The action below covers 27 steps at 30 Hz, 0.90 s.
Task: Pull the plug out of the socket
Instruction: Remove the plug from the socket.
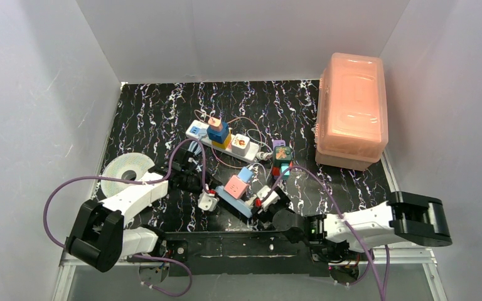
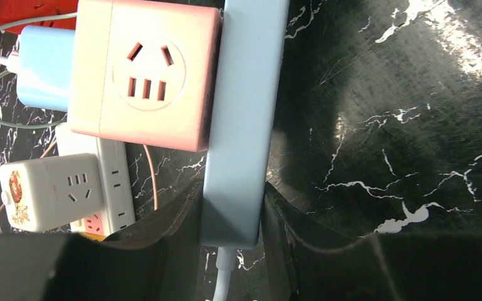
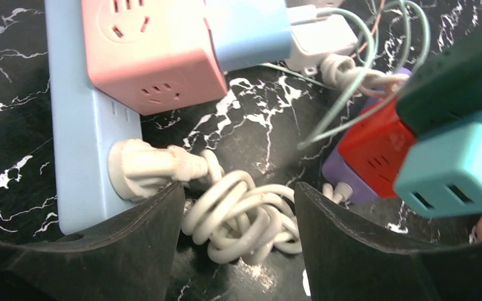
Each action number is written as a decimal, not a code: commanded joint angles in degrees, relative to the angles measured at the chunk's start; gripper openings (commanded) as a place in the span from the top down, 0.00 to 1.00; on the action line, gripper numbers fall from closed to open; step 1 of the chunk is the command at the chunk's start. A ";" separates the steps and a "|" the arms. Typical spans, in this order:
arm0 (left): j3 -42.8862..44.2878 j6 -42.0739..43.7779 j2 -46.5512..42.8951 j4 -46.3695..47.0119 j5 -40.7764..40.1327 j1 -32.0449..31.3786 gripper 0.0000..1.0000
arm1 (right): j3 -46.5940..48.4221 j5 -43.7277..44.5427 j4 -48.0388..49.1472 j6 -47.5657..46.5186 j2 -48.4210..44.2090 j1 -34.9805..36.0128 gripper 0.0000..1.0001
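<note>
Nearest the arm bases, the right gripper [image 3: 237, 191] stands wide open over a coiled white cord [image 3: 245, 216]. A round white plug [image 3: 139, 169] sits just beside one finger, seated in a slim light-blue power strip [image 3: 81, 125]. The left gripper [image 2: 232, 216] clamps that strip's cord end, a finger against each side, and a pink cube adapter [image 2: 144, 69] is plugged in just ahead. Beyond both grippers, apart from them on the black marbled tabletop [image 1: 157, 106], lies the long white power strip [image 1: 198, 132]. It carries a stacked orange, blue and yellow cube adapter [image 1: 218, 132] and a white cube adapter [image 1: 240, 145].
</note>
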 commanded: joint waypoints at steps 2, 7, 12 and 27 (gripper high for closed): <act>-0.65 4.61 -2.40 -6.82 9.13 0.35 1.00 | -1.76 -5.20 21.31 -12.82 6.46 -2.87 0.28; -1.49 5.76 -2.53 -7.17 10.10 1.33 1.00 | -1.57 -11.42 13.26 -10.61 2.24 -6.23 0.28; -1.85 6.46 -2.06 -7.15 11.29 2.36 1.00 | 0.36 -13.47 8.49 -7.73 5.68 -6.31 0.28; -0.64 14.55 -1.96 -16.28 15.84 5.43 1.00 | 2.34 -9.04 35.46 -19.77 25.08 -4.61 0.34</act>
